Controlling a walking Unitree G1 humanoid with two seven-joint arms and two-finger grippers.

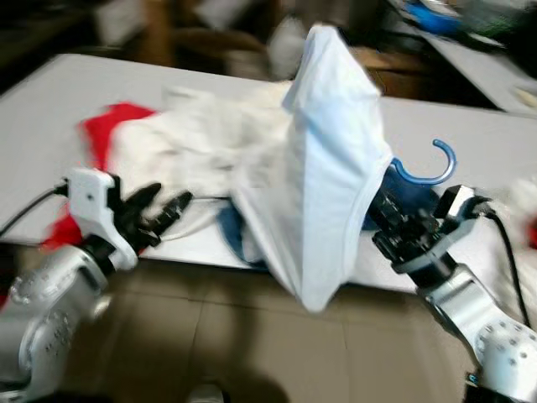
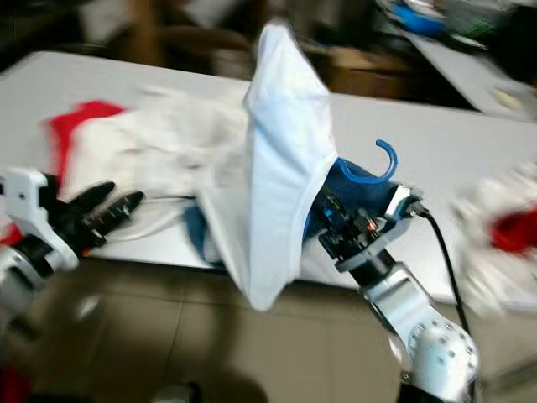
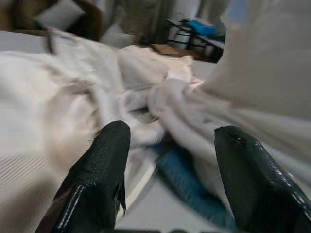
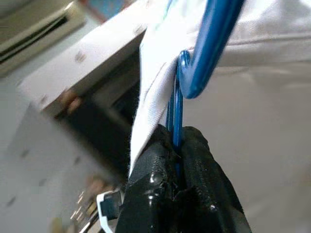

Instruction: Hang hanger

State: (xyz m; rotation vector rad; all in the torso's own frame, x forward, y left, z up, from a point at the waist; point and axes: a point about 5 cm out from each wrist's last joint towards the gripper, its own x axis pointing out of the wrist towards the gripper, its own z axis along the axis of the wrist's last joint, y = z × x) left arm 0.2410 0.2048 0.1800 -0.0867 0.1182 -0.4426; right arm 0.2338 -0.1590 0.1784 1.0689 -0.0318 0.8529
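Both fingers of the right gripper (image 4: pixel 179 145) clamp the blue hanger (image 4: pixel 206 46) — white shirt (image 1: pixel 323 159) draped on it — while the left gripper (image 3: pixel 167 170) is spread open.

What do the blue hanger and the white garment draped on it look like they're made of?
The blue hanger looks like moulded plastic: uniform colour, smooth, slightly glossy, with a thick rounded hook. The right tool is shut on it. The white garment looks like thin matte cotton-type fabric: soft folds and a stitched hem, though blur leaves the weave unclear.

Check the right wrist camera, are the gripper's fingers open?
No, the right gripper is clamped shut on the blue hanger.
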